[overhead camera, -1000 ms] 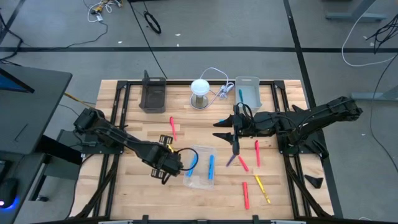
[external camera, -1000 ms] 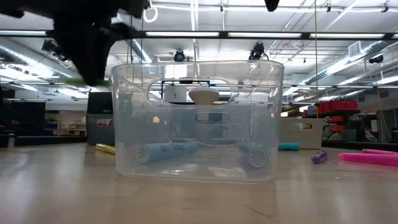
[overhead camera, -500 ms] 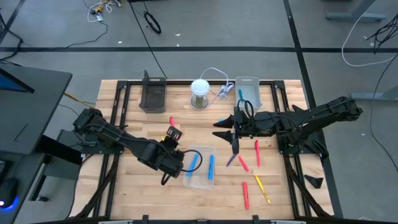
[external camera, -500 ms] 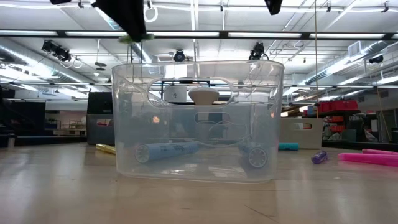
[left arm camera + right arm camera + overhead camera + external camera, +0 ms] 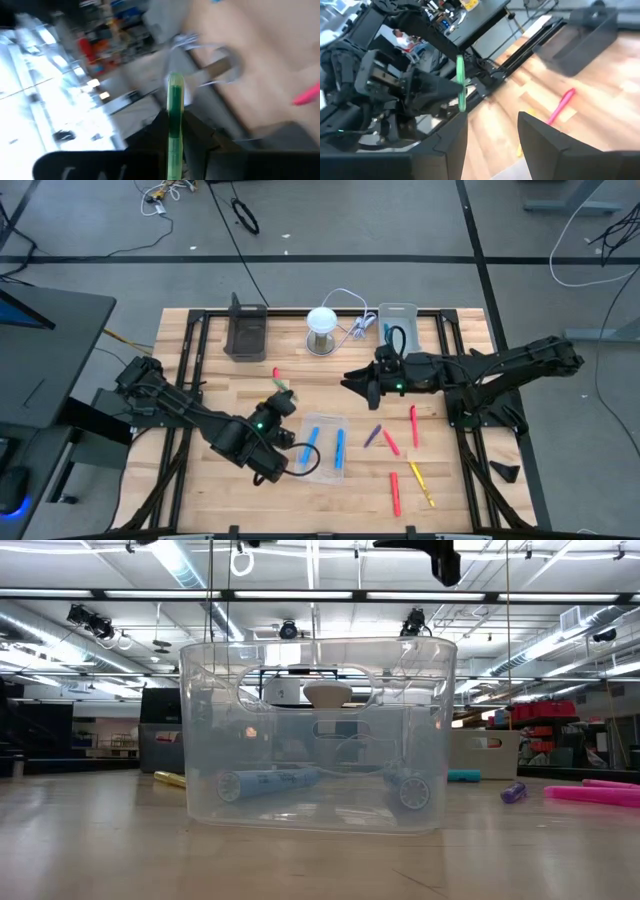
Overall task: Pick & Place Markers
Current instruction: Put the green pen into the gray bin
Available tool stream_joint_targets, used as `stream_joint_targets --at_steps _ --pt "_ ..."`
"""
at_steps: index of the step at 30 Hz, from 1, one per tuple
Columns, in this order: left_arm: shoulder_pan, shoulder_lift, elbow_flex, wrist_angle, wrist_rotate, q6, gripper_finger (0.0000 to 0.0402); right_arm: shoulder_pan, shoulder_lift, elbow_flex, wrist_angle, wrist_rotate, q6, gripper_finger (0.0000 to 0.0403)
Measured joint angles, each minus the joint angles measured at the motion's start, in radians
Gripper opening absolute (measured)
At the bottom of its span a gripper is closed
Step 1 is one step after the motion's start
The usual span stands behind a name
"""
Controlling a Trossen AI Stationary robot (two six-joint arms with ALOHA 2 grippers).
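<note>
pinching a green marker (image 5: 174,125), left end effector (image 5: 283,402) is raised beside the clear bin (image 5: 322,448); right end effector (image 5: 352,383) spread, empty, above the tabletop (image 5: 200,360).

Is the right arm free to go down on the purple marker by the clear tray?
Probably yes. The right pincer is open and empty, the purple marker lies bare on the wood, and the left pincer with its green marker is well aside.
</note>
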Motion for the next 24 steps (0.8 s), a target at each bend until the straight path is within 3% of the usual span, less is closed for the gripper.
stream_joint_targets --at_steps 4,7,11,24 --pt "-0.002 0.0 0.0 0.045 -0.112 0.12 0.0034 -0.02 0.0 0.0 0.002 -0.089 0.08 0.0176" --pt "0.001 0.0 0.0 0.109 -0.136 0.228 0.0034 -0.037 0.0 0.0 0.028 -0.184 0.105 0.0176" --pt "0.002 0.0 0.0 0.231 -0.136 0.379 0.0034 -0.052 0.0 0.0 0.071 -0.282 0.115 0.0176" --pt "0.08 0.0 0.0 0.605 -0.021 0.752 0.0034 -0.06 0.013 0.0 0.111 -0.388 0.108 0.0176"
